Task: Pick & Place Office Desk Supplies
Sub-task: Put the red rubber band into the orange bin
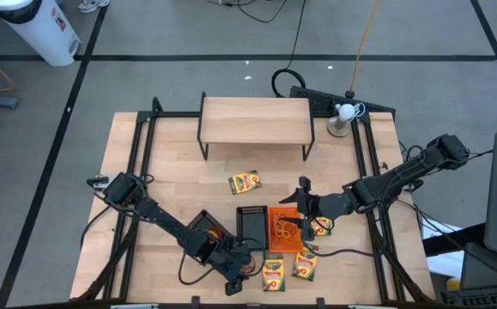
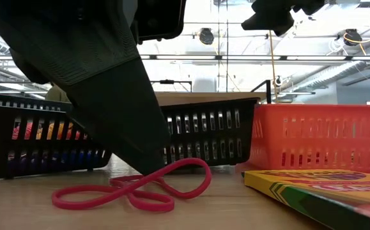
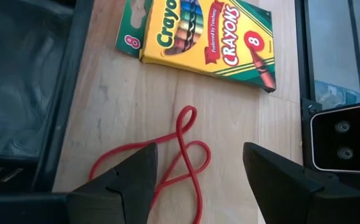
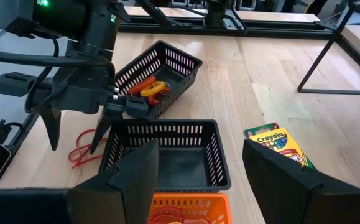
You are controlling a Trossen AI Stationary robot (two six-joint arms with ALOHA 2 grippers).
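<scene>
While the left gripper (image 4: 74, 134) hangs low over the table's near edge, its fingers (image 3: 130, 180) stand apart on either side of a looped red rubber band (image 3: 183, 155) lying flat on the wood, nothing held between them. Just past the band lies a crayon box (image 3: 211, 34). Beside the gripper sits a black mesh tray (image 4: 161, 74) with orange and red bands in it; from table height the gripper's dark bulk blocks only a corner of that tray. A second black tray (image 4: 167, 155) stands next to an orange tray (image 2: 319, 137), which has bands in it too. The right gripper (image 1: 302, 206) hovers above these two, fingers spread and empty. More crayon boxes lie near the orange tray, and one sits alone (image 1: 245, 182) toward the wooden shelf (image 1: 255, 120) at the back. A small white ball on a stand (image 1: 345, 113) is by the far right corner. From overhead the red band is hard to pick out under the left arm.
</scene>
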